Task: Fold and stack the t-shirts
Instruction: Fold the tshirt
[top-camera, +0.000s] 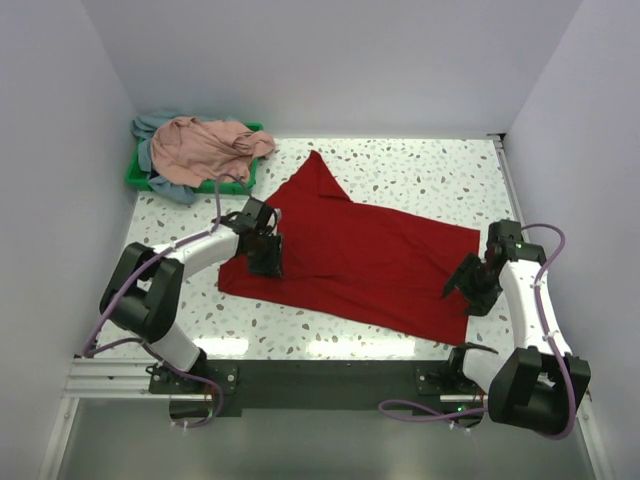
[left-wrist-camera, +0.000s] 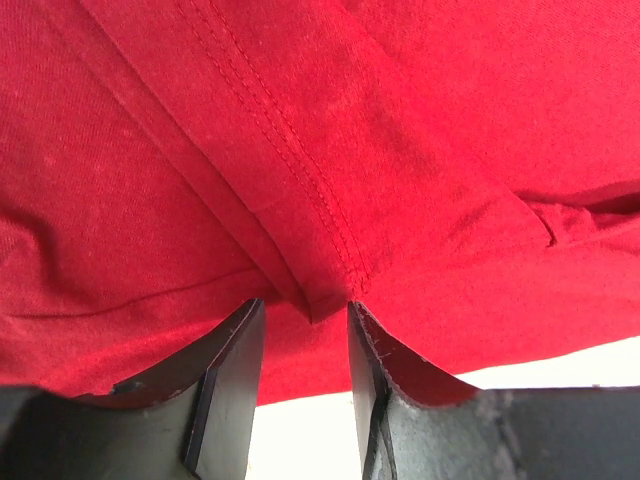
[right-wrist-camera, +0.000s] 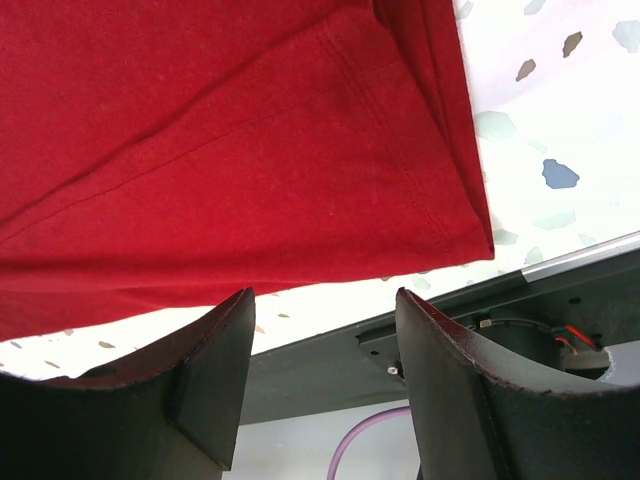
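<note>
L gripper (left-wrist-camera: 305, 312): fingers (left-wrist-camera: 232, 355) part-open, narrow gap, hem fold of red t-shirt (left-wrist-camera: 330, 150) at mouth, not pinched. R gripper (right-wrist-camera: 322, 300): wide apart, empty, just beside hem corner. Shirt spread across table (top-camera: 420, 165) centre. Best: seat both on hem edges before closing, lift evenly. Stitching in wrist views only; pink t-shirt (top-camera: 205, 148) heaped in green tray (top-camera: 134, 177) in top view only.

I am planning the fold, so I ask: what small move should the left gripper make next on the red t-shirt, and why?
Probably close the left gripper: its jaws stand apart with a stitched hem fold of the red t-shirt right at their tips. The right gripper is open near the shirt's corner, holding nothing.
</note>
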